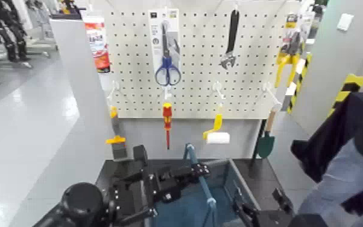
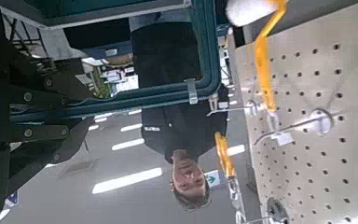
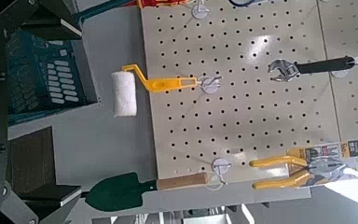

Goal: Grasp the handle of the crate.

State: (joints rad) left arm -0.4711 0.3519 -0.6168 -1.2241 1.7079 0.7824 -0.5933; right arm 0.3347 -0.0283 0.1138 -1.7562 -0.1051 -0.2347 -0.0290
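The blue-grey crate [image 1: 242,181] sits at the bottom middle of the head view, below the pegboard. Its teal handle [image 1: 197,176] stands upright across it. My left gripper [image 1: 191,173] reaches in from the left at the handle's upper part. In the left wrist view the teal handle bar [image 2: 130,96] runs between my fingers [image 2: 47,131], which are closed on it. My right gripper [image 1: 259,204] is open and empty, low at the crate's right side. The crate's slatted wall also shows in the right wrist view [image 3: 51,70].
A white pegboard [image 1: 244,66] behind the crate holds scissors [image 1: 167,66], a red-and-yellow screwdriver [image 1: 167,121], a wrench [image 1: 230,42], a paint roller [image 1: 216,134], a trowel [image 1: 266,140] and pliers [image 1: 287,57]. A person in dark clothes [image 1: 347,151] stands at the right.
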